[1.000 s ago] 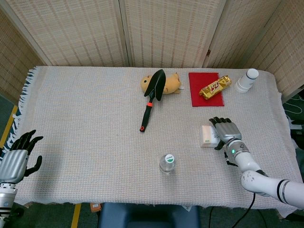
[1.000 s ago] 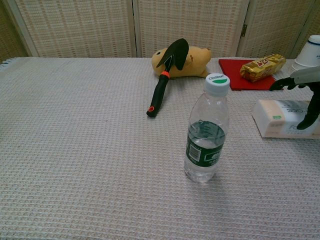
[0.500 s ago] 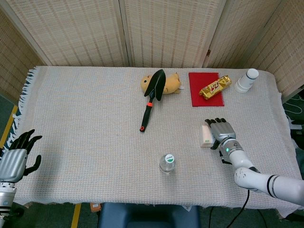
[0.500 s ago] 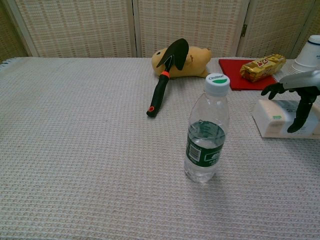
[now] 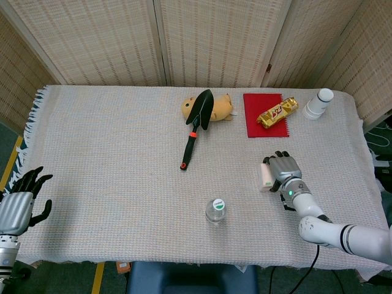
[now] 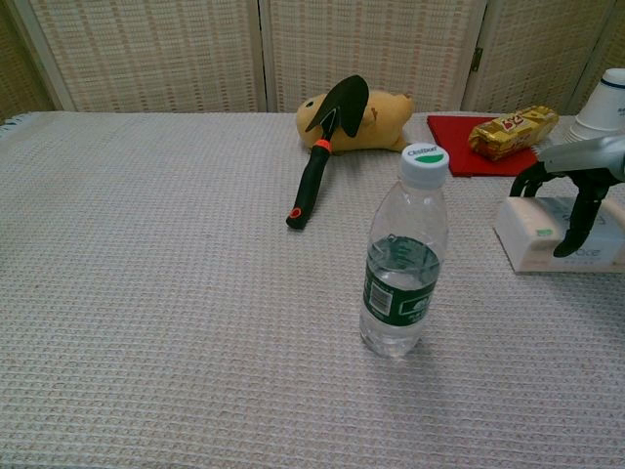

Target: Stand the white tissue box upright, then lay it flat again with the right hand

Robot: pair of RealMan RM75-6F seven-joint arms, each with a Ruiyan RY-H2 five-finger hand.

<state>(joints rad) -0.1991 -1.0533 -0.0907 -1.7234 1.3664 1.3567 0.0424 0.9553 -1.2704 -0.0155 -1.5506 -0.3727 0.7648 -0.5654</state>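
Right hand (image 5: 283, 170) fingers (image 6: 569, 227) were curled down over the white tissue box (image 6: 535, 237), which lay flat beneath them; a firm hold could not be confirmed. Advised: secure both sides, then tip upright. Water bottle (image 6: 403, 256) stood nearby leftward. Left hand (image 5: 19, 205) hung spread, well apart.

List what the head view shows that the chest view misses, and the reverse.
Only the head view shows the left hand, off the table's left edge, and the whole cloth-covered table. Only the chest view shows the green-labelled clear plastic water bottle side-on, standing upright. Both show the right hand draped over the white tissue box, the black garden trowel and the gold snack packet.
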